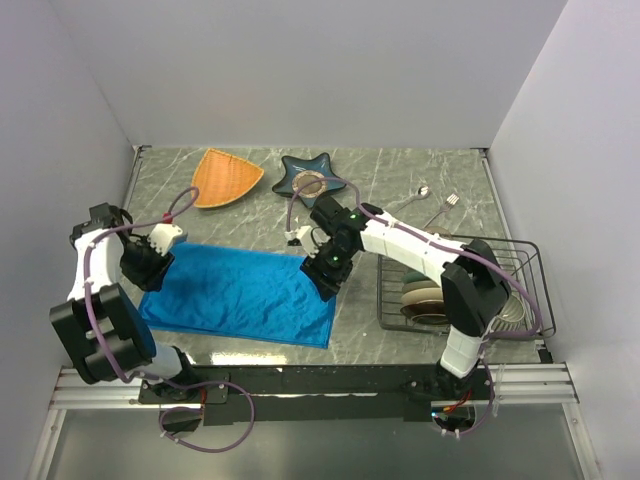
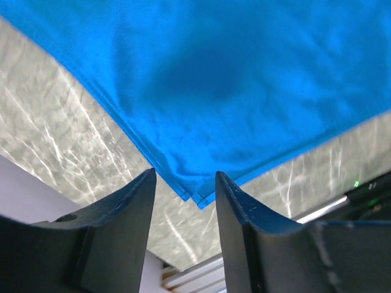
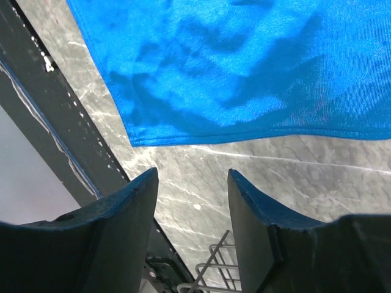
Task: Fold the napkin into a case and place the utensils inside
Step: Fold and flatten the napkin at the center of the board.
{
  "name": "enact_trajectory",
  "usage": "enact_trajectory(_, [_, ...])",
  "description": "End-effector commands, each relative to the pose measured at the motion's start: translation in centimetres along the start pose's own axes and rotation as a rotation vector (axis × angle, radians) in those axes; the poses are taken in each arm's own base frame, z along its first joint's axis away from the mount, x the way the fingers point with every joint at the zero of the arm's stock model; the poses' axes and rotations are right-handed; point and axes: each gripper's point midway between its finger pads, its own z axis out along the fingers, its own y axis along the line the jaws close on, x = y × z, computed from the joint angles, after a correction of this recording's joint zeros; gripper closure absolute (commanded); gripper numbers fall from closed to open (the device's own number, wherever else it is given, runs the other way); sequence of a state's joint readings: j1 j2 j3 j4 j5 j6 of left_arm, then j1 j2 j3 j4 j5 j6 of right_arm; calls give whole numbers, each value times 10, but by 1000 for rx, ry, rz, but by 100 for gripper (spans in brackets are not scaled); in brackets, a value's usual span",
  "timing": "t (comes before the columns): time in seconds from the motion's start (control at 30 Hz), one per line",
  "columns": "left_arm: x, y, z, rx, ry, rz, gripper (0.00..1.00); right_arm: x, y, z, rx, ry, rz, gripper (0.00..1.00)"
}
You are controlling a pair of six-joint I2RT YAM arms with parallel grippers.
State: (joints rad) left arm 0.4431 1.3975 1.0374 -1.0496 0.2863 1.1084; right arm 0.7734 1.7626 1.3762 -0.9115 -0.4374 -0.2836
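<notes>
Across the lower middle of the top view, the bright blue napkin [image 1: 240,292] lies flat on the grey marbled table [image 1: 400,170] as a wide rectangle, its long sides running from left to right. At its left edge the left hand [image 1: 150,262] is low over the cloth, and at its right edge the right hand [image 1: 325,275] is likewise close above it. From the left wrist, the left hand [image 2: 183,177] has its fingers parted with nothing between them, and a corner of the napkin [image 2: 232,79], showing two stacked cloth edges, lies just beyond the gap. From the right wrist, the right hand [image 3: 192,174] is also partly spread and empty, with bare table between its fingers and the napkin [image 3: 244,67] edge a little farther up the frame. Toward the upper right of the top view the spoon [image 1: 420,192] and fork [image 1: 447,205] lie side by side on the table, well apart from the napkin. An orange triangular dish [image 1: 226,177] and a dark star-shaped dish [image 1: 310,177] sit along the upper edge, and a wire rack [image 1: 520,290] holding dishes stands at the right.
</notes>
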Motion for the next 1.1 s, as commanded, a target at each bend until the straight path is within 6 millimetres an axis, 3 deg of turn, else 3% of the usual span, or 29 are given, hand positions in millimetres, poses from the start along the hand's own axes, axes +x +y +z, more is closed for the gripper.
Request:
enact_trajectory(0.0, [8,9,10,-40,11,-240,51,-12,3,2,-36,-31,37,43])
enact_trajectory(0.17, [37,11,2,-88,65,-440,50,-17,5,3,-62,-42,54,46])
enact_trajectory(0.3, [53,4,5,-78,98,-537,50,-7,11,9,-96,-23,77,48])
enact_trajectory(0.5, [77,12,13,-78,133,-643,53,4,13,14,-106,-10,87,49])
enact_trajectory(1.07, [87,11,31,-20,158,-679,68,5,14,8,-86,-8,90,50])
